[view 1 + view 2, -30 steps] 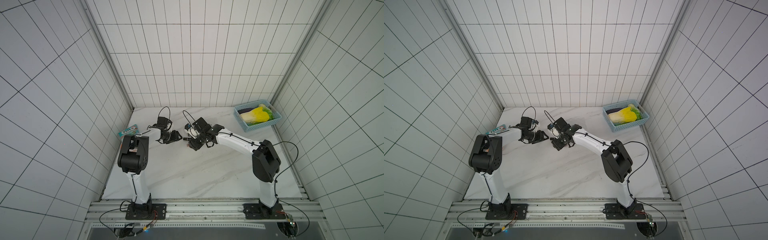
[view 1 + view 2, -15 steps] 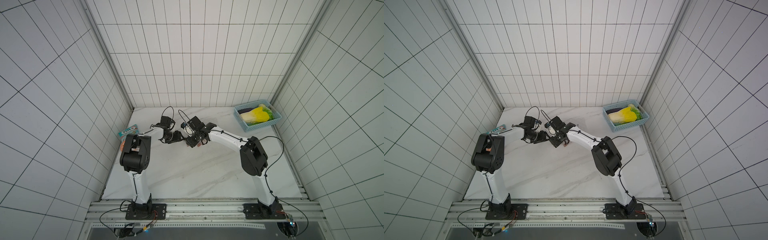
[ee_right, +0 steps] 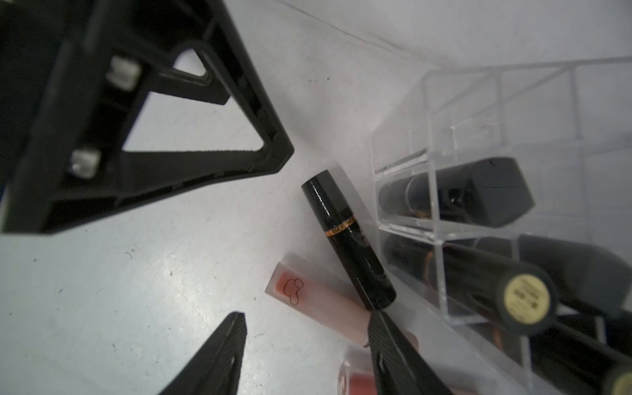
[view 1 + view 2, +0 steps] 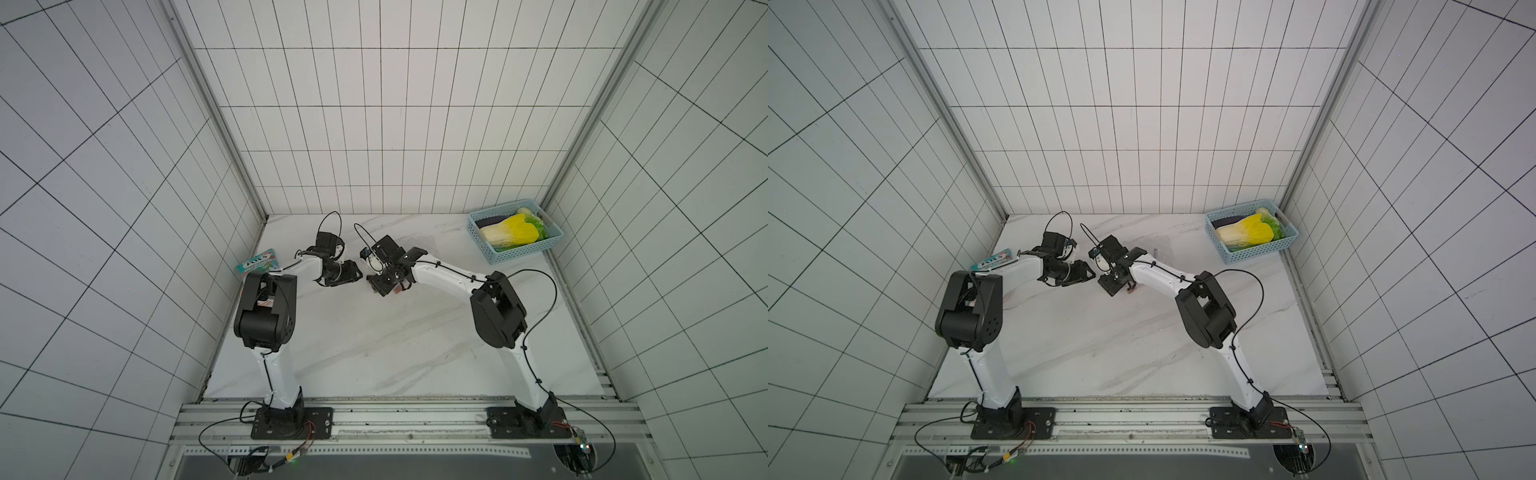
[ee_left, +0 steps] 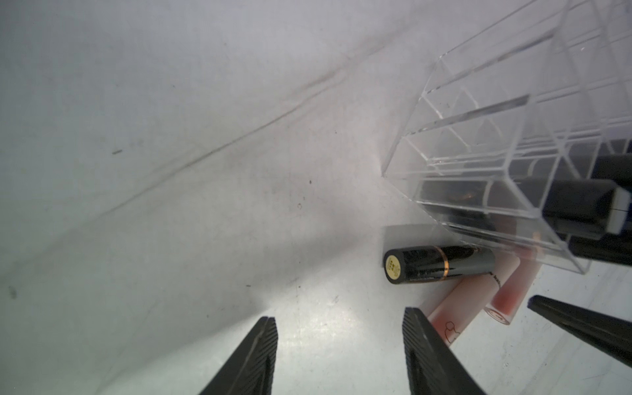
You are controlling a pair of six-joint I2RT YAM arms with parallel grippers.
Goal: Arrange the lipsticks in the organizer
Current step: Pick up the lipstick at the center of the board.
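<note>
The clear organizer (image 5: 478, 136) stands on the white marble, with black lipsticks (image 3: 478, 191) in its near slots. Beside its wall lie a black lipstick with a gold band (image 5: 441, 268) (image 3: 345, 236) and two pink tubes (image 5: 472, 297) (image 3: 318, 301). My left gripper (image 5: 338, 321) (image 4: 358, 276) is open over bare marble, just short of them. My right gripper (image 3: 307, 316) (image 4: 381, 286) faces it, open and empty. One of its fingertips (image 3: 379, 325) lies over a pink tube, by the black lipstick's end. In both top views the organizer hardly shows.
A light-blue basket (image 4: 492, 259) with a yellow cabbage sits at the back right corner. A teal packet (image 4: 259, 262) lies against the left wall. The two grippers are close together, tip to tip, at the back middle of the table.
The right arm's elbow has swung left and its gripper has shifted left and come down. The left gripper has hardly moved and its jaws have narrowed a little.
</note>
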